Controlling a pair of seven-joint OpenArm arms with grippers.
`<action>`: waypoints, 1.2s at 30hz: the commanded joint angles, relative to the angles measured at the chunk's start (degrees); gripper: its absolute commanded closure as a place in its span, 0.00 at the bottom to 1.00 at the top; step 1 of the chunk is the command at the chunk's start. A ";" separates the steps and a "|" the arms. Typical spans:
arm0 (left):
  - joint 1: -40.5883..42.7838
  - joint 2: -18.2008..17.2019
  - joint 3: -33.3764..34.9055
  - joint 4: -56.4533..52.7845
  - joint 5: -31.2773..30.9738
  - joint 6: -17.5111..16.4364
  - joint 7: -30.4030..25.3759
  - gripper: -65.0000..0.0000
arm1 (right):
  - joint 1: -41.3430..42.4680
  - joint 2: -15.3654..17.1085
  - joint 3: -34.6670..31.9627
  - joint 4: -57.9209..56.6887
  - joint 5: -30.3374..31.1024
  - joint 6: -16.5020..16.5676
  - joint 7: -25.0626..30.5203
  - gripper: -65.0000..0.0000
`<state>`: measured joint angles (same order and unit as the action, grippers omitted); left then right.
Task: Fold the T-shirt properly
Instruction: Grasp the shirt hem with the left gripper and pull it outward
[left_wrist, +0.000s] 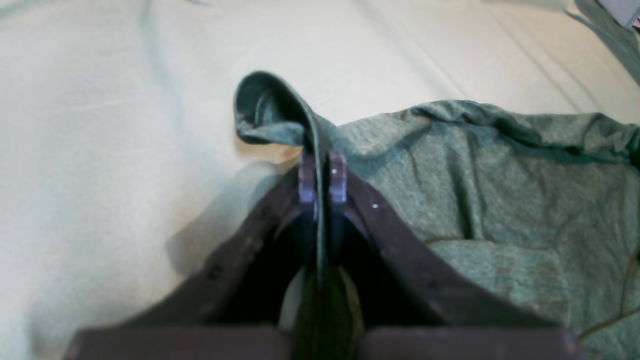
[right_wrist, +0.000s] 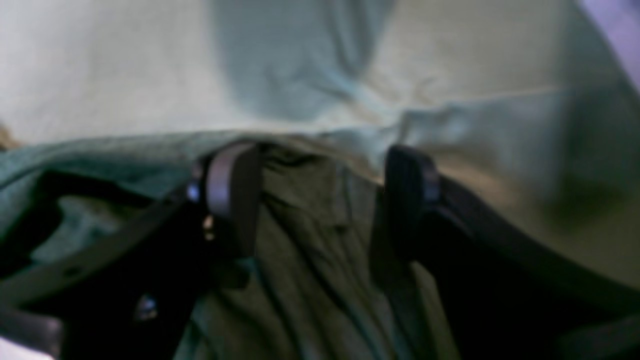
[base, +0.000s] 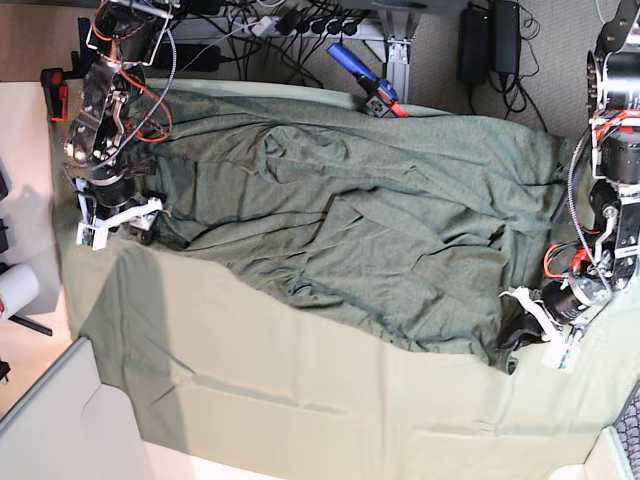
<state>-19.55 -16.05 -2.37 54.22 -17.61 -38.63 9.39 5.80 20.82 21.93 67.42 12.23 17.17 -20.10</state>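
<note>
The dark olive T-shirt (base: 380, 220) lies wrinkled and spread over the far half of the pale green tablecloth (base: 300, 400). At the right of the base view, my left gripper (base: 515, 335) sits at the shirt's near right corner. In the left wrist view this gripper (left_wrist: 322, 175) is shut on a thin raised fold of the T-shirt (left_wrist: 500, 190). At the left of the base view, my right gripper (base: 150, 215) moves over the shirt's left edge. Its jaws (right_wrist: 320, 185) stand wide apart, with T-shirt cloth (right_wrist: 310, 250) lying loose between the fingers (right_wrist: 232, 185).
A blue-handled tool (base: 360, 75) with a red part lies at the table's far edge, with cables and power adapters behind it. A white roll (base: 15, 290) stands off the table to the left. The tablecloth's near edge (base: 350, 445) hangs at the front.
</note>
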 joint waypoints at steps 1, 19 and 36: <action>-1.51 -0.66 -0.22 1.07 -0.98 -1.37 -1.44 1.00 | 1.09 1.09 -0.68 0.09 0.17 0.70 1.22 0.41; 3.15 -3.93 -0.22 11.43 -0.92 -1.37 0.31 1.00 | -2.38 2.23 -2.38 6.54 -4.39 0.66 3.56 1.00; 20.65 -9.55 -5.03 36.41 -0.13 -1.37 0.28 1.00 | -8.90 9.18 -1.31 11.76 -4.31 0.63 3.56 1.00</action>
<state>1.96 -24.73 -6.90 89.56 -16.82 -39.66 11.09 -3.55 28.56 20.01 78.17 7.77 18.20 -17.76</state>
